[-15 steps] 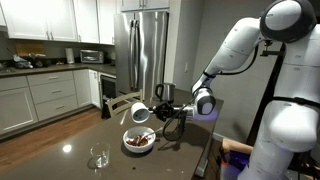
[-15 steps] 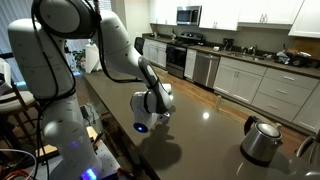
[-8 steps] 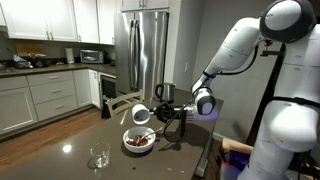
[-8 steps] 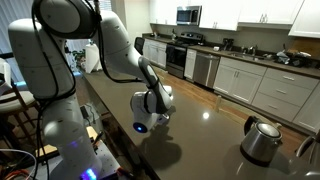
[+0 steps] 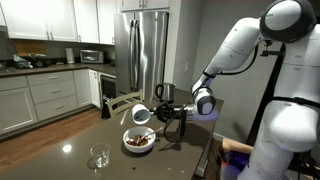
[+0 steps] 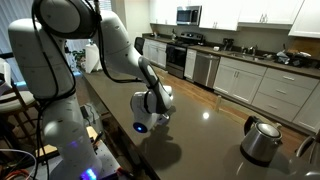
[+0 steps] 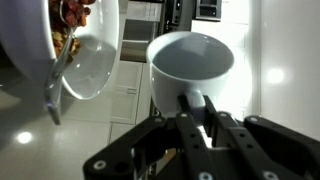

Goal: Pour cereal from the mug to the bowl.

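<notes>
My gripper (image 5: 157, 114) is shut on the handle of the white mug (image 5: 141, 114), which is held tilted on its side just above the bowl (image 5: 138, 142). The wide white bowl sits on the dark table and holds dark brown cereal (image 5: 138, 140). In the wrist view the mug (image 7: 190, 65) fills the middle, with my gripper (image 7: 193, 104) clamped on its handle. The part of the mug's inside that shows is plain white. The bowl (image 7: 95, 60) is at the upper left with cereal (image 7: 68, 18) and a utensil (image 7: 55, 88) over its rim.
A clear drinking glass (image 5: 99, 157) stands near the table's front edge, left of the bowl. A metal kettle (image 5: 165, 93) (image 6: 262, 140) stands on the table behind the arm. Kitchen counters, a fridge (image 5: 143, 50) and cabinets ring the room.
</notes>
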### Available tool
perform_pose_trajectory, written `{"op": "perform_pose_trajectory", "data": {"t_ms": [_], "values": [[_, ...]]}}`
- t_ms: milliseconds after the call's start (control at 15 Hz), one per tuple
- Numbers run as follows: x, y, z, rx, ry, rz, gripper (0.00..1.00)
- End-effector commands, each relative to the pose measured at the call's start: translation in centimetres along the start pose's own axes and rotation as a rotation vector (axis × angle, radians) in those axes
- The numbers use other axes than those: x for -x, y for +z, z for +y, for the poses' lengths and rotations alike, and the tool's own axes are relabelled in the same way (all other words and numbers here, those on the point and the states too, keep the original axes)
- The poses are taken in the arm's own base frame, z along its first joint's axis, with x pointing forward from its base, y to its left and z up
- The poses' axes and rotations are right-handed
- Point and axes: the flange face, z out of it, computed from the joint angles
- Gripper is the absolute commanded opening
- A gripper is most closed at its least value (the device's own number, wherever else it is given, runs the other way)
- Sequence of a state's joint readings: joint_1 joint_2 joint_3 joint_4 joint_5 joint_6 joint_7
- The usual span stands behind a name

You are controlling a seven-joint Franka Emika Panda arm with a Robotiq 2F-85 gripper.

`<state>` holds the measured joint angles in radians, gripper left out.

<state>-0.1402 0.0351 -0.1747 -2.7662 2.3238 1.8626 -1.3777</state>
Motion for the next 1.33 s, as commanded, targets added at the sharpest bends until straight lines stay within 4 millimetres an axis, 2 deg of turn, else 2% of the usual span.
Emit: {"op": "perform_pose_trajectory", "data": {"t_ms": [0,67,733,1067,1267], "values": [[0.0,0.0,0.0,-0.001,0.0,-0.001,0.16],[0.0,0.0,0.0,-0.001,0.0,-0.001,0.04],[0.0,0.0,0.4,0.048,0.106,0.037,0.04],[-1.5,0.5,-0.3,0.138,0.286,0.112,0.04],[-2.8,1.1,-1.5,0.149,0.401,0.151,0.04]]}}
